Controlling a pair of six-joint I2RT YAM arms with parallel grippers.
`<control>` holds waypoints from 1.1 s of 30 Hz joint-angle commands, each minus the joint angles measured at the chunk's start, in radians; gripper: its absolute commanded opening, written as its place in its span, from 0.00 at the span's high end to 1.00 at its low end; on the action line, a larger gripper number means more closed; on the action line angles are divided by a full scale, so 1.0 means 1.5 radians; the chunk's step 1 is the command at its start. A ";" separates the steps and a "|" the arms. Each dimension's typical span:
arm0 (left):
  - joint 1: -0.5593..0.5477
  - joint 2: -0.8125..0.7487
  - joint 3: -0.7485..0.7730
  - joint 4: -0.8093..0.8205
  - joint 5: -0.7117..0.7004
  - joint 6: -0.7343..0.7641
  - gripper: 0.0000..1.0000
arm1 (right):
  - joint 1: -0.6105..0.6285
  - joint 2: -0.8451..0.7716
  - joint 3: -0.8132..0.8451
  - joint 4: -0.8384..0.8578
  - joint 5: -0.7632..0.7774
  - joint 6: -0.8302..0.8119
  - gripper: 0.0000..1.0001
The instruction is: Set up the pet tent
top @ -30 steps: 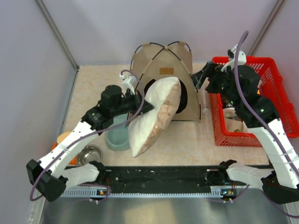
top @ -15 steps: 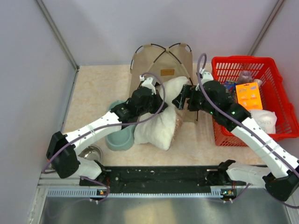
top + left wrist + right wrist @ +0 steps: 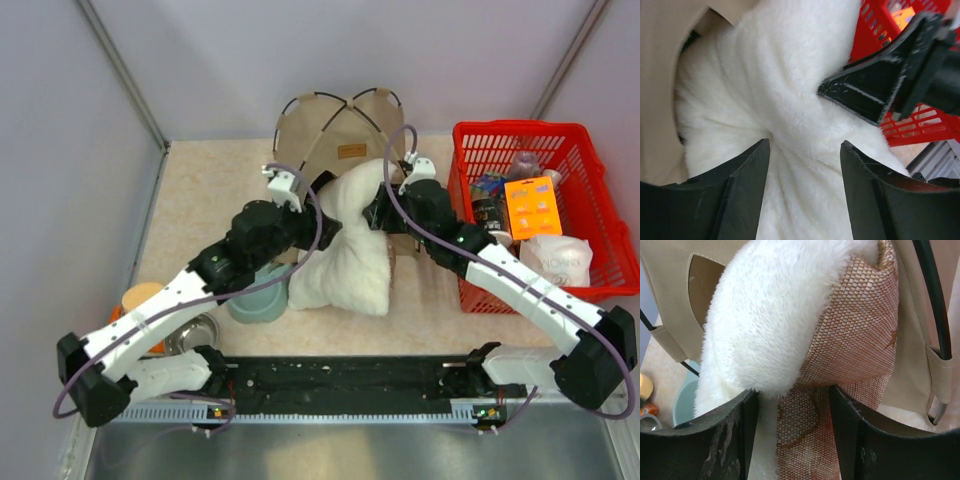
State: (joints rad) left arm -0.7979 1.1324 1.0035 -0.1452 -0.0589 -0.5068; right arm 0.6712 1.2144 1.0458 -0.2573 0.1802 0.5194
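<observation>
The pet tent (image 3: 340, 125), a pyramid of tan fabric, stands upright at the far middle of the table (image 3: 200, 200), its front facing the near edge. Thin black poles (image 3: 322, 97) arc over its top and cross at the peak. A brown label patch (image 3: 351, 152) sits just under the peak. A cream plush pillow (image 3: 345, 260) fills and mostly hides its rounded doorway (image 3: 700, 285)
</observation>
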 commanded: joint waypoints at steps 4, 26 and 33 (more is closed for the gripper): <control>0.029 -0.128 0.001 -0.067 -0.149 0.124 0.36 | 0.008 0.014 -0.020 0.104 -0.025 -0.072 0.43; 0.290 0.075 -0.040 0.059 0.261 0.238 0.87 | 0.012 0.127 0.037 0.147 -0.216 -0.216 0.44; 0.293 0.085 -0.028 0.054 0.298 0.258 1.00 | 0.012 0.251 0.074 0.185 -0.041 -0.173 0.52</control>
State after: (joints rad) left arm -0.3592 1.2564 0.9394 -0.1257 0.2863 -0.1001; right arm 0.6724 1.4876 1.1244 -0.0212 -0.0307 0.2276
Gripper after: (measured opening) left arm 0.078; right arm 0.491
